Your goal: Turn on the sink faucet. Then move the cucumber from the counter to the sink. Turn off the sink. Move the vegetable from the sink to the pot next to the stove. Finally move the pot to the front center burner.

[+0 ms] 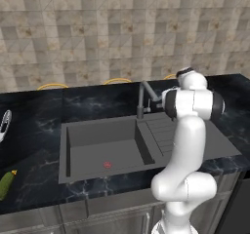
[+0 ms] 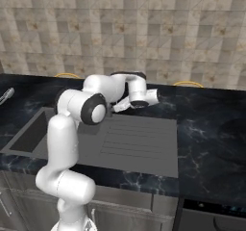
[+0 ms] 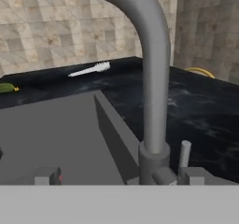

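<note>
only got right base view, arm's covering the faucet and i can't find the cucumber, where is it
Observer: The cucumber lies on the counter left of the sink, at the left edge of the left base view.
Operator: ok is the water running yet
Observer: No stream shows in the left base view; the basin floor looks dry around the red drain mark.
Operator: how's the hand lined up on the faucet
Observer: In the hand view the sink faucet stands close ahead, and its small lever sticks up beside the base, untouched.
</note>
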